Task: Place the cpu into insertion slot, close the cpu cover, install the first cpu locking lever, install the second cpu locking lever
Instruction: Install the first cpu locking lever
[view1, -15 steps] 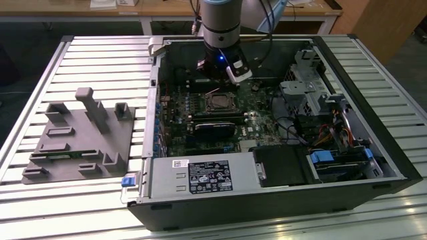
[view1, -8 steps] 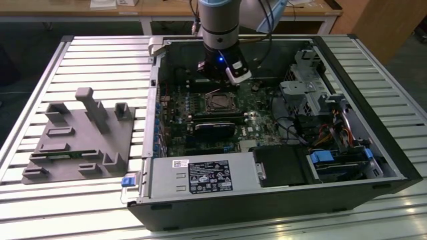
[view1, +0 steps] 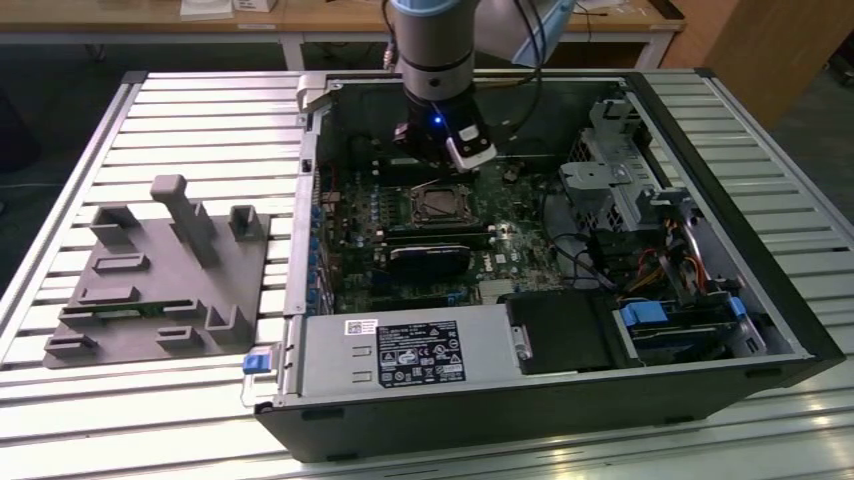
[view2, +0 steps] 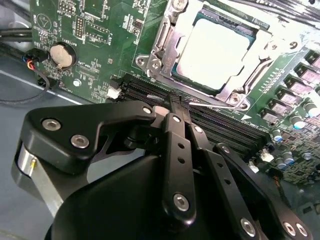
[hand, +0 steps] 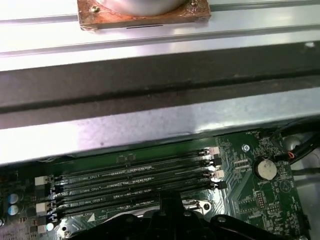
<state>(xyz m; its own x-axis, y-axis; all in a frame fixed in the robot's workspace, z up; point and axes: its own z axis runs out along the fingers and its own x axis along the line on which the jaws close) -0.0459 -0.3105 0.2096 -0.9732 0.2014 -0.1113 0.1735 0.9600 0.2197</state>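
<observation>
Toward the lower left of the second wrist view, the gripper (view2: 172, 101) is seen with jaws together, tips set at a thin locking lever (view2: 212, 104). Further right, the cpu (view2: 215, 47) is seated in the insertion slot (view1: 437, 204), framed by the cpu cover (view2: 165, 40). The springy lever could, it is judged, slip free and the tips scrape the memory slots (view2: 220, 125). Across the exterior view, a grey fixture block (view1: 160, 275), slatted metal table (view1: 200, 110) and open computer case (view1: 534, 400) are shown, with wooden benches (view1: 334, 20) behind.

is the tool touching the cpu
Apart: the second wrist view shows the tool over the memory slots, the cpu cover between it and the cpu.
</observation>
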